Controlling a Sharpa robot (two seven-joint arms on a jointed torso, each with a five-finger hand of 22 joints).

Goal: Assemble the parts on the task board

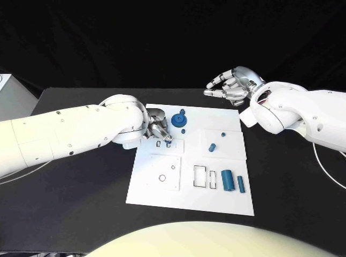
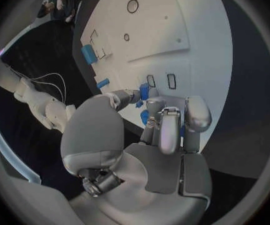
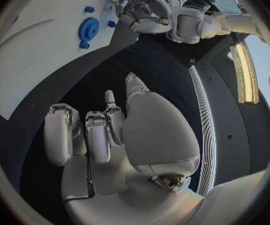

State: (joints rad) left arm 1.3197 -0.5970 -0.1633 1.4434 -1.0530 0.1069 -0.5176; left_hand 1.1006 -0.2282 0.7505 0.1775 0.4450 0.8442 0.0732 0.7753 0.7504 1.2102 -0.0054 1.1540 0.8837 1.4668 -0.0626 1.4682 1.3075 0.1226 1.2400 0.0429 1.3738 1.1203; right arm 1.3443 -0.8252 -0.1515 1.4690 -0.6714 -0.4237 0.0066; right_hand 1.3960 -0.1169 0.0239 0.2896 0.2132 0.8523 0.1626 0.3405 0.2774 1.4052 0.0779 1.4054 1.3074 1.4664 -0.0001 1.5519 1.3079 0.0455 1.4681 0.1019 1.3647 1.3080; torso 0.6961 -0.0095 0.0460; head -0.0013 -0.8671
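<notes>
Task board (image 1: 161, 187): white plate, middle of black table (image 1: 80, 214), long side running away from robot.

Left hand (image 1: 157, 128): over board's left edge near far end, fingers pointing down at two small slots (image 1: 162, 143) on a raised tile. In left wrist view, fingertips (image 2: 148, 105) drawn together over a small blue part (image 2: 144, 91) beside those slots; contact likely, but a firm pinch cannot be told.

Right hand (image 1: 233, 84): raised beyond board's far right corner, over bare table, well apart from all parts. Fingers curled loosely inward, slightly apart, nothing between them; confirmed in right wrist view (image 3: 104, 135).

Parts on board:
- Blue gear (image 1: 179, 118), near far edge, just beside left hand; seen also from right wrist (image 3: 88, 29).
- Small blue peg (image 1: 212, 147), mid-board, lying on its side.
- Tiny blue piece (image 1: 221, 133), just beyond peg, apart from it.
- Blue cylinder (image 1: 228, 181), near right side, lying lengthwise; thinner blue bar (image 1: 241, 184) just beside it on outer side.
- Rectangular outlines (image 1: 200, 176) left of cylinder, unfilled.
- Square tile with round hole (image 1: 163, 177), left near quarter, unfilled.
</notes>
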